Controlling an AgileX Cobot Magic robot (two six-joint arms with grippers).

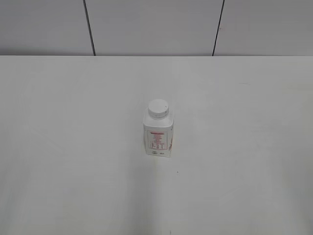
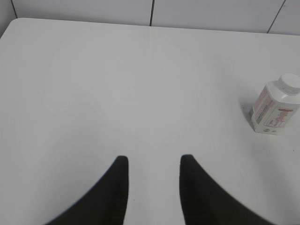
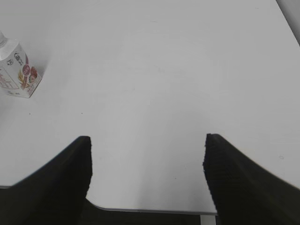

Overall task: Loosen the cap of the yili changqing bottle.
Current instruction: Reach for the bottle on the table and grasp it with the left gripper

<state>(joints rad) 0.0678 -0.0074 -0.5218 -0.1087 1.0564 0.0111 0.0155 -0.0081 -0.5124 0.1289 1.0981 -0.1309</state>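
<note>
The yili changqing bottle stands upright near the middle of the white table, white with red print. Its round white cap sits on the neck. The bottle also shows at the right edge of the left wrist view, with its cap, and at the left edge of the right wrist view, where the cap is cut off. My left gripper is open and empty, well to the left of the bottle. My right gripper is open wide and empty, over the table's near edge. Neither gripper shows in the exterior view.
The white table ends at a grey panelled wall behind. Its near edge shows in the right wrist view, and its rounded far left corner shows in the left wrist view.
</note>
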